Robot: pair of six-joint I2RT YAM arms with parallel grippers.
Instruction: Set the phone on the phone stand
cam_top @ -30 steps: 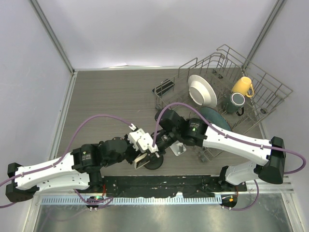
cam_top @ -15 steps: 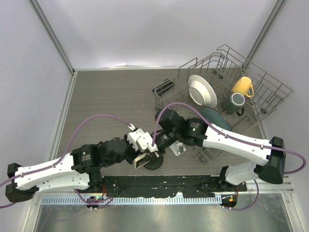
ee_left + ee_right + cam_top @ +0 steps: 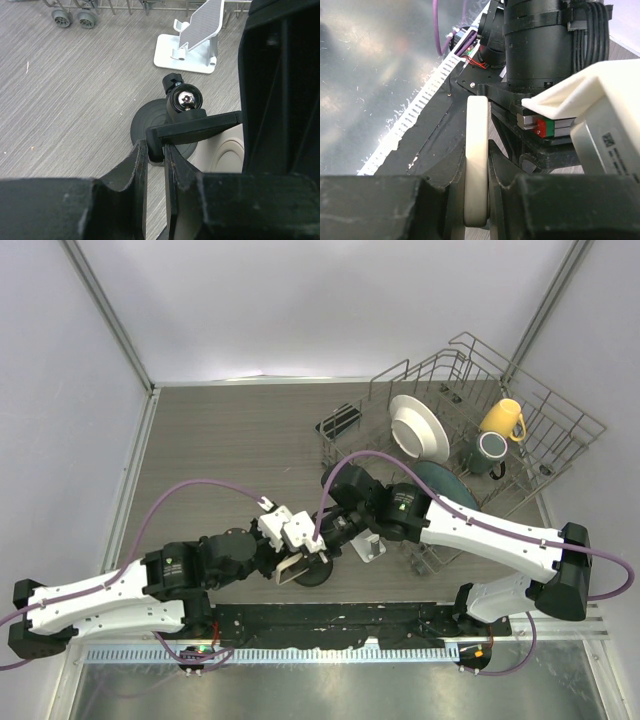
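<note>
**A:** Where is the phone?

**B:** The cream, round-edged slab of a phone [image 3: 477,135] stands edge-on between the fingers of the right hand [image 3: 476,167]. That hand is closed tight on it and grips its two flat faces.

**A:** And the stand?

**B:** The black phone stand with a round base and a ball joint [image 3: 172,122] sits on the grey wood-grain table [image 3: 75,90], near the front edge between the two arms. A black cradle bar [image 3: 200,127] runs sideways from under the ball.

**A:** What has the left hand got?

**B:** The left hand [image 3: 155,152] is nearly shut, pinching the near end of that cradle bar between its two dark fingers.

**A:** Is the phone on the stand?

**B:** I cannot tell. In the left wrist view a patch of the phone's pale back shows just below the bar, close against it, but the right arm hides the rest.

**A:** Anything else nearby?

**B:** A silvery folding stand with a tilted plate [image 3: 192,37] stands just beyond the black one, apart from it. Further back on the right is a wire dish rack [image 3: 545,410], which holds a white plate [image 3: 418,428], a yellow mug [image 3: 500,420] and a dark green mug [image 3: 488,452].
</note>
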